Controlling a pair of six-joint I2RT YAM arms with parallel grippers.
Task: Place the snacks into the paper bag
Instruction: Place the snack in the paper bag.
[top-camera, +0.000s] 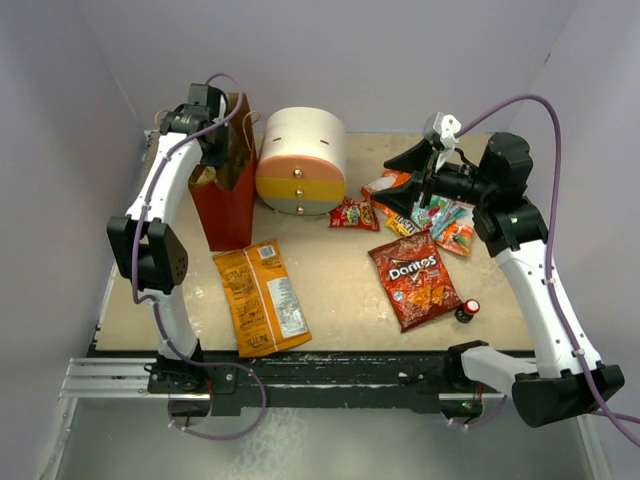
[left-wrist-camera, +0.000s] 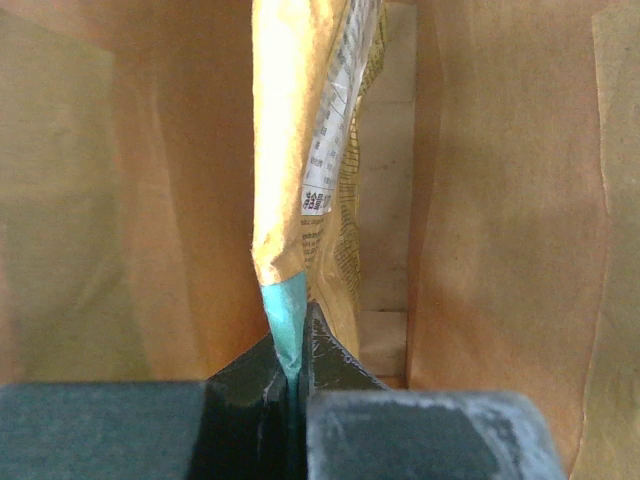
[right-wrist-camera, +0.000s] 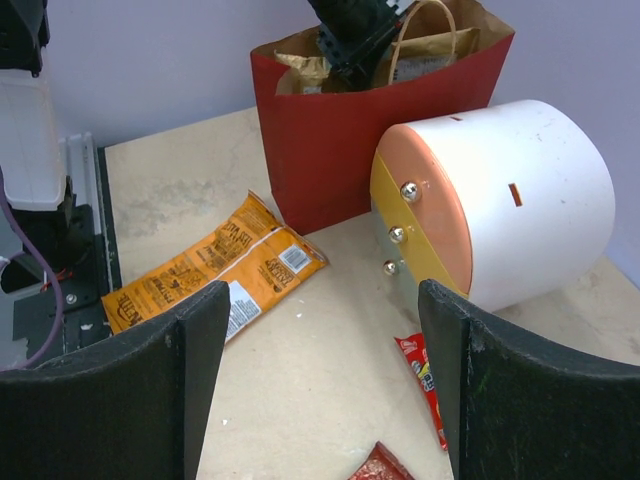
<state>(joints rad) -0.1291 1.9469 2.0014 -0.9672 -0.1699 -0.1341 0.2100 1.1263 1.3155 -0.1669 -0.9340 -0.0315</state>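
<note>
My left gripper (top-camera: 205, 160) is down in the mouth of the paper bag (top-camera: 228, 205). In the left wrist view the gripper (left-wrist-camera: 292, 372) is shut on the teal edge of a tan-orange chip bag (left-wrist-camera: 300, 150), which hangs between the brown bag walls (left-wrist-camera: 500, 200). My right gripper (top-camera: 387, 187) is open and empty (right-wrist-camera: 325, 290) above the table, beside the pile of small packets (top-camera: 445, 222). A large orange-yellow chip bag (top-camera: 262, 297) lies flat at the front left. The red Doritos bag (top-camera: 415, 278) lies at the front right. A small red packet (top-camera: 353, 214) lies by the drawer unit.
The round cream-orange-yellow drawer unit (top-camera: 300, 160) stands right of the paper bag. A small dark bottle with a red cap (top-camera: 467, 309) lies near the front right edge. The right wrist view shows the paper bag (right-wrist-camera: 330, 140), the drawer unit (right-wrist-camera: 500, 200) and the orange-yellow chip bag (right-wrist-camera: 215, 265).
</note>
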